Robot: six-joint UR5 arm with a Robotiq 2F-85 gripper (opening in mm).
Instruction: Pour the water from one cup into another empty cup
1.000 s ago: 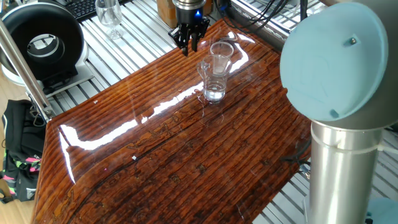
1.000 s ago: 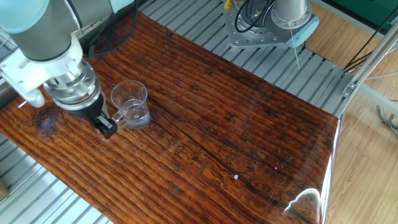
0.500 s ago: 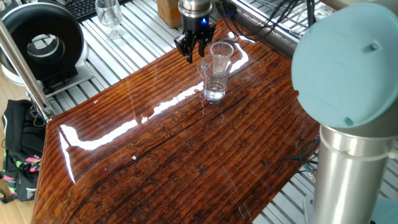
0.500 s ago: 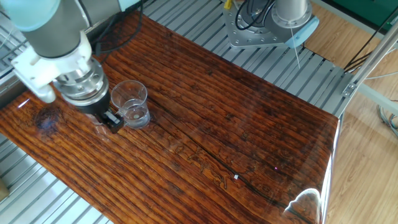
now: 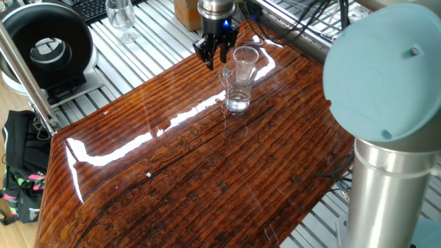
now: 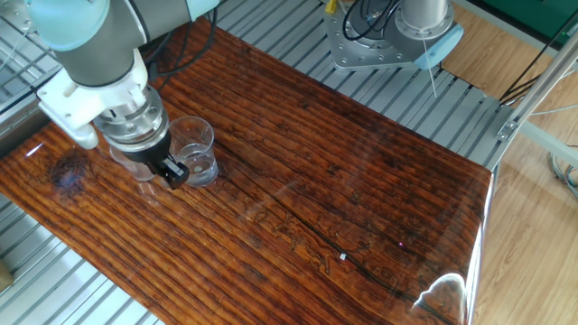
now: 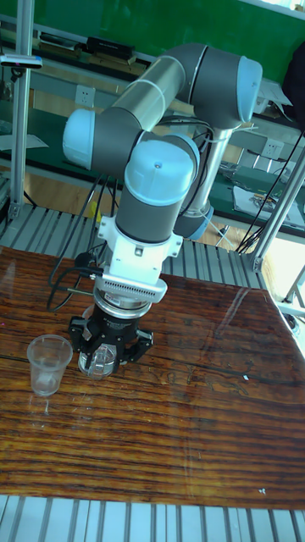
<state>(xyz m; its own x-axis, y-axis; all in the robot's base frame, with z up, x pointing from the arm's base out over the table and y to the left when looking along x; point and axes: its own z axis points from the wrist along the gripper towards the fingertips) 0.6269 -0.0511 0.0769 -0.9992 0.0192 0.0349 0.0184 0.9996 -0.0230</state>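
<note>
The clear tumbler (image 6: 191, 150) stands near the table's end with a little water (image 6: 200, 169) at its bottom. My gripper (image 7: 108, 356) hangs fingers-down right beside it and looks open. In the tall fixed view I see the tumbler (image 7: 97, 360) between the fingers. From the other fixed view one fingertip (image 6: 172, 171) sits up near the tumbler's rim. The smaller cloudy cup (image 7: 48, 364) stands empty and upright just left of the gripper, apart from it. In one fixed view the gripper (image 5: 210, 60) is left of the tumbler (image 5: 238, 93), where the two cups overlap.
A stemmed glass (image 5: 122, 17) and a black round device (image 5: 45, 45) stand on the metal slats beyond the wooden table (image 5: 207, 179). The arm's large elbow (image 5: 386, 76) blocks the right of that view. The robot base (image 6: 397, 36) is bolted beyond the table's long side.
The gripper has moved sideways across the table toward the tumbler and now hangs close to it. Both cups have stayed where they were.
</note>
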